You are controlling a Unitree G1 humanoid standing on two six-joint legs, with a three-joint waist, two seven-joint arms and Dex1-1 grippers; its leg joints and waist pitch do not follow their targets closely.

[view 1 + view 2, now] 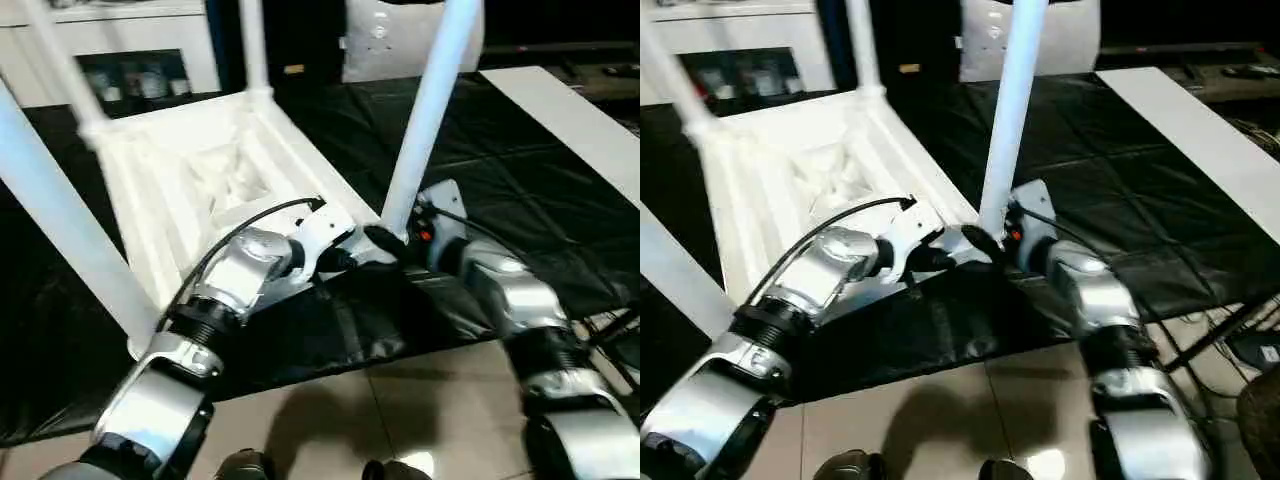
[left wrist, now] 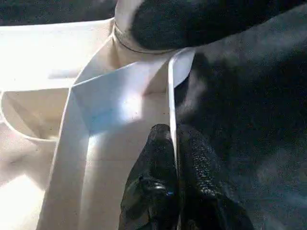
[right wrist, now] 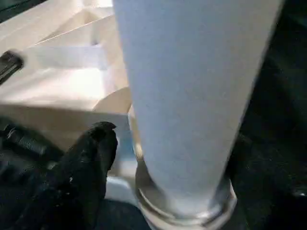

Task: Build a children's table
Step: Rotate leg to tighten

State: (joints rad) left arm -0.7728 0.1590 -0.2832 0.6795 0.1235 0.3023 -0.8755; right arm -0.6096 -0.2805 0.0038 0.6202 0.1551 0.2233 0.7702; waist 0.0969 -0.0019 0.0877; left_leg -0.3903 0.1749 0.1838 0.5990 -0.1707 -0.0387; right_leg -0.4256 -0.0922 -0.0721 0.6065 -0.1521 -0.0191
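The left gripper (image 2: pixel 175 158) has its two black fingers pinched shut on the thin white rim of the white plastic children's table (image 1: pixel 215 180), at the near edge of its upturned, ribbed underside. Just beside it, the right gripper (image 1: pixel 385 243) sits at the foot of a long white tubular leg (image 1: pixel 425 110) where that leg stands in the near corner socket; one black finger (image 3: pixel 88 163) shows beside the leg, a gap visible between them, and whether the gripper has any hold on the leg cannot be told.

The table lies upside down with its legs pointing up: another leg (image 1: pixel 60 225) rises at the near left, and two more stand at the far corners. It rests on a crinkled black sheet (image 1: pixel 480 170) spread over a raised table top, with pale glossy floor tiles (image 1: pixel 400 410) below its near edge. A flat white panel (image 1: pixel 570 115) lies on the sheet at the far right.

Behind stands a white cabinet (image 1: pixel 130 45) with dark glass compartments; small items sit inside, too blurred to identify.
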